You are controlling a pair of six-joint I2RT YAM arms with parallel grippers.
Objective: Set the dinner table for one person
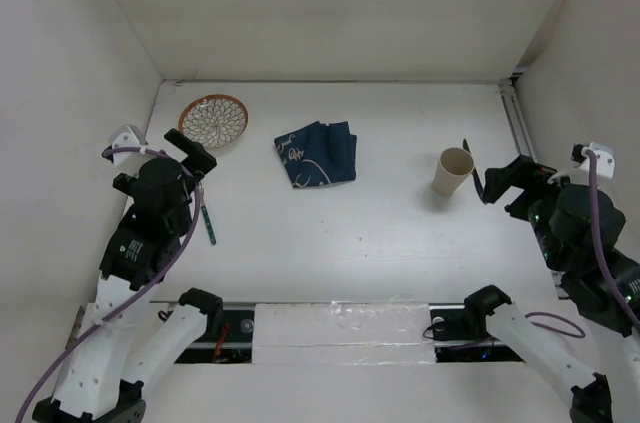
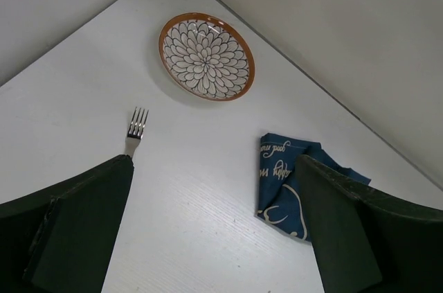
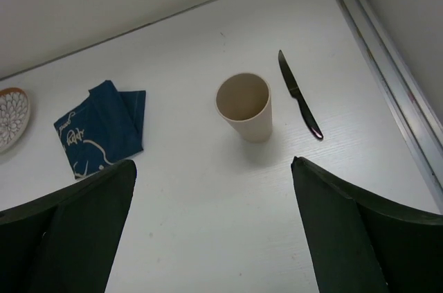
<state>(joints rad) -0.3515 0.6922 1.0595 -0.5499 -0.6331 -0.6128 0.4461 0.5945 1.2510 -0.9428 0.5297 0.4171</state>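
Note:
The white dinner table (image 1: 380, 233) carries everything. A round plate (image 1: 213, 120) with an orange rim and a petal pattern lies at the far left; it also shows in the left wrist view (image 2: 207, 56). A fork (image 1: 209, 223) with a teal handle lies near the left arm, its tines showing in the left wrist view (image 2: 136, 125). A beige cup (image 1: 453, 171) stands upright at the right, and shows in the right wrist view (image 3: 243, 104). A dark knife (image 3: 299, 93) lies just beyond it. My left gripper (image 2: 213, 167) and my right gripper (image 3: 212, 163) are open, empty and above the table.
A folded dark blue cloth (image 1: 317, 153) with white drawings lies in the far middle, between plate and cup. White walls close in the left, far and right sides. A metal rail (image 1: 518, 123) runs along the right edge.

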